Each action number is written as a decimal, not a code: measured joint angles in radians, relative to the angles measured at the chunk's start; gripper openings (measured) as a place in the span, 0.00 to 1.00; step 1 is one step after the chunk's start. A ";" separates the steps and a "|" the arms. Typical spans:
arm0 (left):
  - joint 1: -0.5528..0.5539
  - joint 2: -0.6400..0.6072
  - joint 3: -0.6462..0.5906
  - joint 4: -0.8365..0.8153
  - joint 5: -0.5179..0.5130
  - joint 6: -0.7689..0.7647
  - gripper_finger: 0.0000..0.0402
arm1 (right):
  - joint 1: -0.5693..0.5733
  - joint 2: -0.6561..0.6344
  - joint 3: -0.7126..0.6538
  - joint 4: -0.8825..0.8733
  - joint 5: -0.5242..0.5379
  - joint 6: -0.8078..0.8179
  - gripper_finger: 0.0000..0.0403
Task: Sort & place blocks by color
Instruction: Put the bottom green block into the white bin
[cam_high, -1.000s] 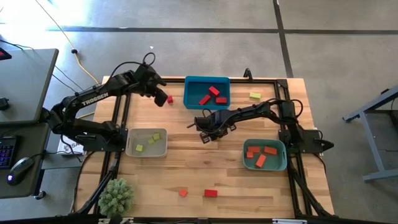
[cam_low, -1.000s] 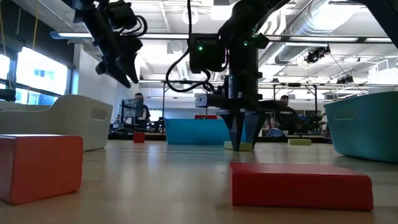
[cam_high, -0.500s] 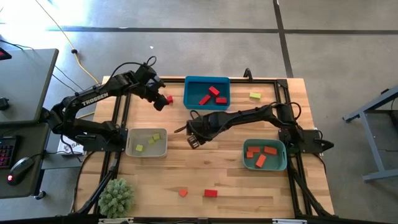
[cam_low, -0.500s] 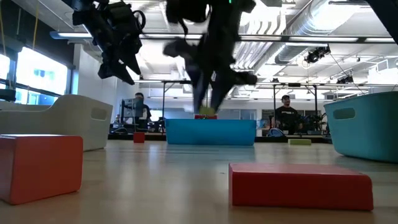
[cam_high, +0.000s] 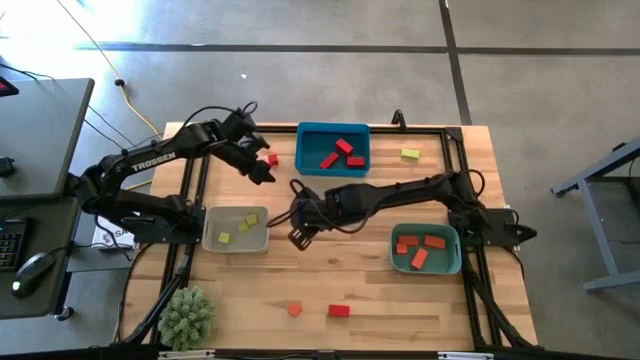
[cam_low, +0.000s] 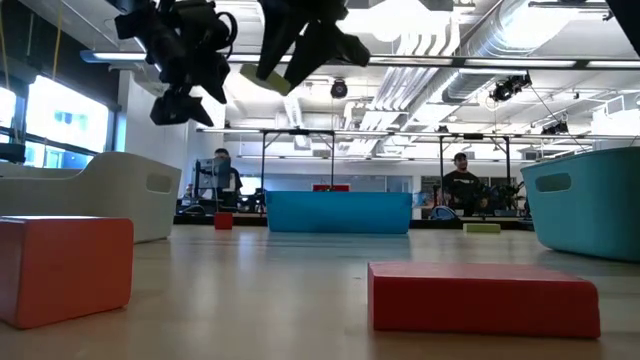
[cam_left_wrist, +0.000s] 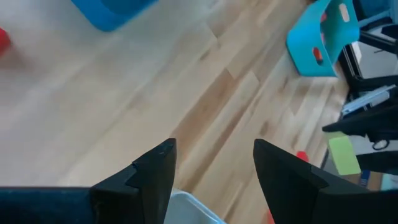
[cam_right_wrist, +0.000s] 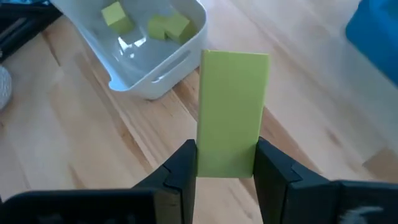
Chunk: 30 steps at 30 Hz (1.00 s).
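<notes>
Two arms on the move! The right hand (cam_right_wrist: 227, 163) is pinching a yellow-green oblong block (cam_right_wrist: 231, 112), and it has swung that block away from the blue tray (cam_high: 333, 148) to sit just beside the beige tray (cam_high: 236, 229), well above the surface (cam_high: 330, 275). A second ago it was low on the wood near the tray's front; the lift and carry look done, so my read is a handover to the left hand comes next.

The left hand (cam_left_wrist: 213, 165), fingers spread and holding nothing, has slid off the red block (cam_high: 271, 158) near the surface's far edge and now hovers just beside it — a pickup there looks not yet started.

The overhead picture hides the carried block under the right arm; the right wrist camera shows it plainly, gripped at its lower end, with three yellow-green blocks (cam_right_wrist: 149, 22) already in the beige tray beyond. The table-level camera shows what neither does: the block (cam_low: 263, 80) is riding high. Overhead, a yellow-green block (cam_high: 410, 154) and three reds (cam_high: 339, 310) wait on the wood.
</notes>
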<state>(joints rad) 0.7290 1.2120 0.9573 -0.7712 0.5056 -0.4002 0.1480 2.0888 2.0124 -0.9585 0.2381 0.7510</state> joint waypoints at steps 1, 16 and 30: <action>-0.012 0.000 0.000 0.000 0.000 -0.014 0.51 | 0.003 0.000 0.002 -0.001 0.007 -0.022 0.24; -0.237 0.000 0.000 0.083 -0.009 -0.290 0.51 | 0.004 0.000 0.004 -0.002 0.023 -0.324 0.24; -0.388 0.000 0.000 0.225 -0.015 -0.514 0.51 | 0.003 -0.002 0.004 -0.002 0.026 -0.420 0.24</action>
<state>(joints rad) 0.3410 1.2121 0.9573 -0.5466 0.4908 -0.9140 0.1509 2.0873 2.0163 -0.9604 0.2645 0.3309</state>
